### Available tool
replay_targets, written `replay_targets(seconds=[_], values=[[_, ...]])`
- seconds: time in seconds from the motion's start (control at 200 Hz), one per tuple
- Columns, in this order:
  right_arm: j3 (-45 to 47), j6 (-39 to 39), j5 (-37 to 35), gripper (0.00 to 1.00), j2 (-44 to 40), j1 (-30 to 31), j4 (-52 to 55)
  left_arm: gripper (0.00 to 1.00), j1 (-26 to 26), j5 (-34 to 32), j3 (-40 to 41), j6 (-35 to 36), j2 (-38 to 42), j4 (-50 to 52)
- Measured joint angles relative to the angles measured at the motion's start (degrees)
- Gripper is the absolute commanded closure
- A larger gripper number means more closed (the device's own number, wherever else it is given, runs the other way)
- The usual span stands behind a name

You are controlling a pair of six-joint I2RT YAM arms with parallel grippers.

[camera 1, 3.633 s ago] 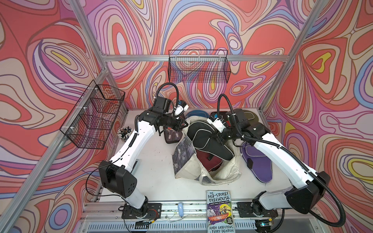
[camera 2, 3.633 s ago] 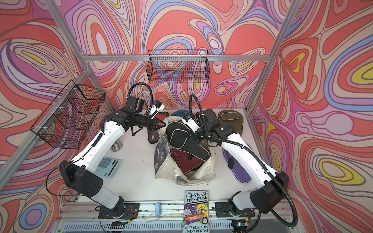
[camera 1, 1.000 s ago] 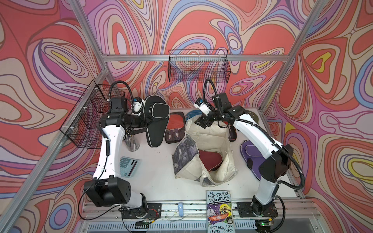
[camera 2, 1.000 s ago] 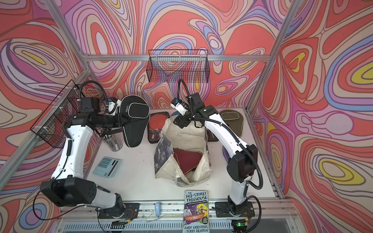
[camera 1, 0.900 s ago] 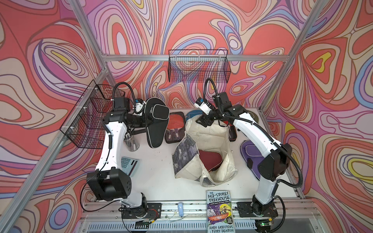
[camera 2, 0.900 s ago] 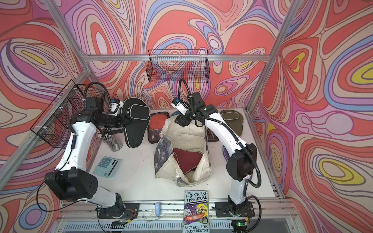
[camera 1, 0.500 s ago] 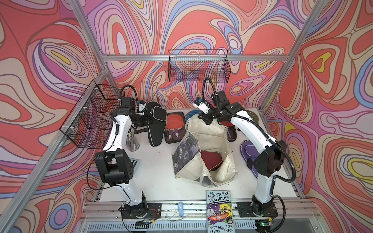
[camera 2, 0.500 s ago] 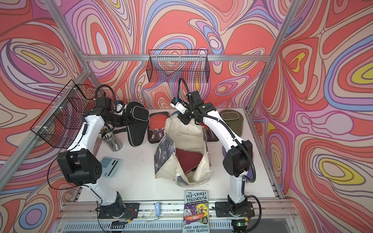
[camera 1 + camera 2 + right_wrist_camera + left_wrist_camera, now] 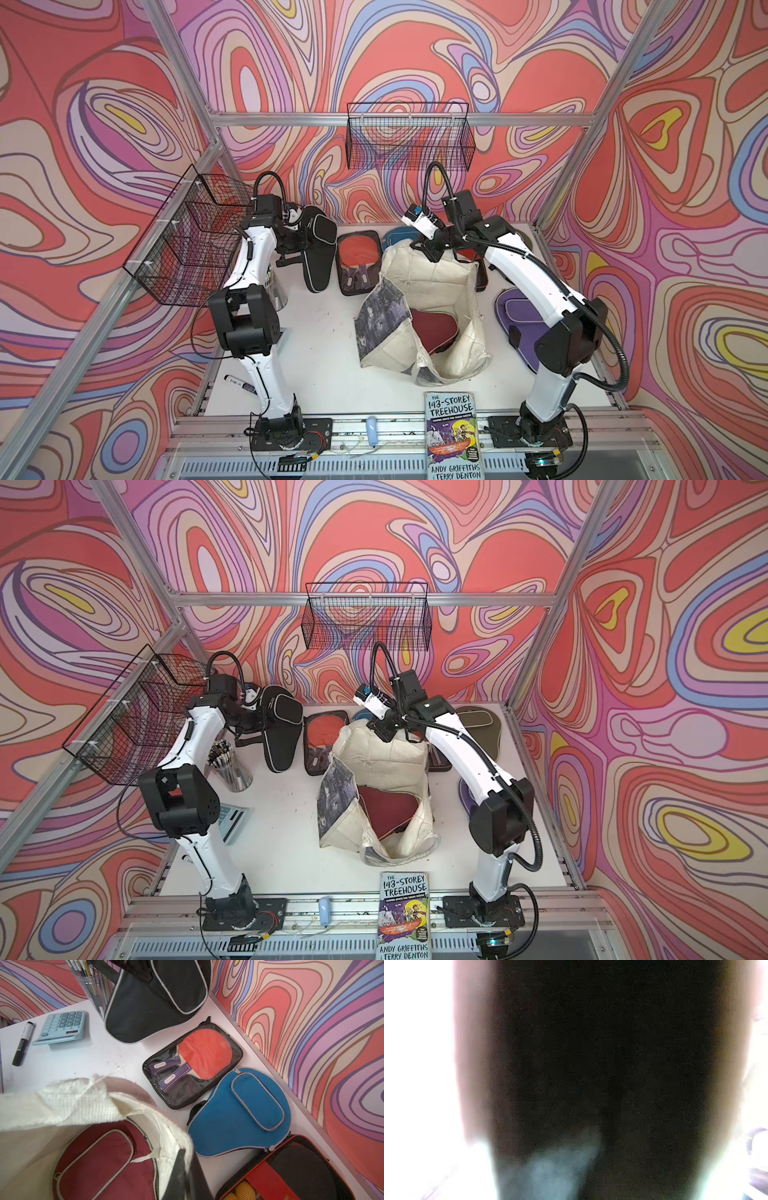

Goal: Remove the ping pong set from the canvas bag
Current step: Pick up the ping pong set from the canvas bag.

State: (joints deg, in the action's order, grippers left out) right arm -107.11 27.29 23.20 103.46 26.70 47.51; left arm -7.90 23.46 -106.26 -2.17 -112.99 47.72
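Gently, lower the black case (image 9: 318,249), clamped narrow in the left fingers (image 9: 261,723), flat onto bare worktop (image 9: 324,345) before letting go. Hold the mid-worktop canvas bag (image 9: 432,282) by its far rim with the right fingers (image 9: 180,1169), pinched shut on it, maroon case (image 9: 432,332) inside. Left wrist view blacked out; contact there unseen.

There is a cream canvas bag (image 9: 432,274), maroon case (image 9: 432,332), blue case (image 9: 239,1113), black case (image 9: 318,249).
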Motion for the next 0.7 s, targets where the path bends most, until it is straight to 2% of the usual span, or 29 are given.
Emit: replay_targets(seconds=[0.285, 0.701], values=[[8.1, -2.1, 1.3, 1.00, -7.5, 0.0, -1.0, 1.00, 0.0, -0.5, -2.1, 0.5, -5.7, -0.3], [11.2, -3.8, 1.7, 1.00, -9.7, 0.0, -2.1, 1.00, 0.0, -5.2, -4.2, 0.5, -8.3, -1.2]])
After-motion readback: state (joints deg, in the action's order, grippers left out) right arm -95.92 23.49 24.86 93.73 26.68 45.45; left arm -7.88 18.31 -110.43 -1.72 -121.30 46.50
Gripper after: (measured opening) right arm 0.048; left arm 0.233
